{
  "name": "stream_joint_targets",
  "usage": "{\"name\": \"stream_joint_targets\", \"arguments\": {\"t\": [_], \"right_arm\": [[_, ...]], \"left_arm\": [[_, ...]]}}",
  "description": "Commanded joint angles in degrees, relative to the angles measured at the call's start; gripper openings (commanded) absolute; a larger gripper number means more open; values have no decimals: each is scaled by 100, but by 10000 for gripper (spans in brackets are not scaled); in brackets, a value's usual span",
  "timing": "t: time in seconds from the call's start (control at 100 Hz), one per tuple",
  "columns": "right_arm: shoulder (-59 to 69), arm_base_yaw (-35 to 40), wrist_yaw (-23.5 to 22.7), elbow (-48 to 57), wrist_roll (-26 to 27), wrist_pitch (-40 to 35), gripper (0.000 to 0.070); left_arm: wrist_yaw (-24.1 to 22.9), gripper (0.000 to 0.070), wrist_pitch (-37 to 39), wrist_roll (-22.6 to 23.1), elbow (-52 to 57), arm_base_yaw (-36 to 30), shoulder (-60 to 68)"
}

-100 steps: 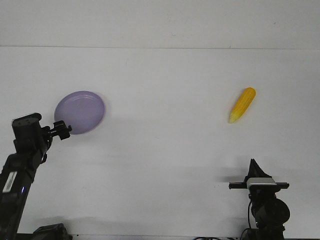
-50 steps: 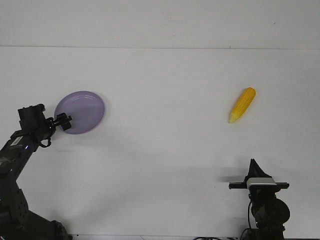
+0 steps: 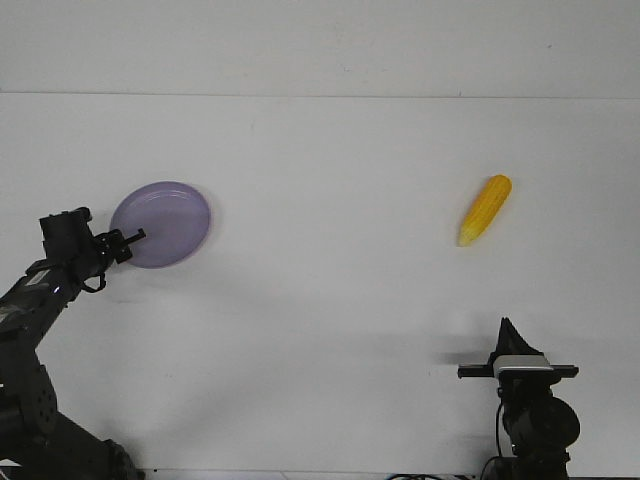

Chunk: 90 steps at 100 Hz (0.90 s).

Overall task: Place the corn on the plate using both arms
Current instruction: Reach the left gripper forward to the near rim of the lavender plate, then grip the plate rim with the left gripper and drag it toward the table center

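The lavender plate (image 3: 161,224) lies flat on the white table at the left. My left gripper (image 3: 128,240) is low at the plate's near-left rim, its fingers touching or overlapping the edge. I see it side-on and cannot make out its jaw gap. The yellow-orange corn (image 3: 485,209) lies on the table at the right, its pale tip pointing toward me, with nothing near it. My right gripper (image 3: 506,332) rests at the table's front right, well short of the corn, its fingers together in one point and empty.
The white table (image 3: 330,300) meets a white back wall at a seam (image 3: 320,95). The left arm's body (image 3: 30,330) runs along the left edge.
My left arm has dropped lower and reached forward, bringing its gripper up to the plate's rim. The plate, the corn and the right arm have not moved.
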Motion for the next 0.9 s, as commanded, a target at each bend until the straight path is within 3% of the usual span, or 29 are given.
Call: {"name": "stream_joint_targets", "arguments": {"t": [0.0, 0.09, 0.29, 0.54, 0.68, 0.89], "right_arm": [[-11, -13, -2, -17, -66, 57, 12], [-13, -13, -2, -17, -66, 57, 12], [-13, -13, -2, -17, -66, 57, 12], [-11, -13, -2, -17, -66, 57, 12], [-11, -13, -2, -17, -66, 57, 12], [-11, -13, -2, -17, -66, 57, 12]], "left_arm": [[11, 9, 0, -4, 114, 13, 133], [83, 8, -17, -4, 118, 13, 22], [831, 8, -208, -144, 118, 13, -811], [1635, 7, -1285, -291, 109, -212, -2577], [1637, 7, -1856, -293, -107, -918, -3414], [1628, 7, -1998, -575, -970, -2634, -4041]]}}
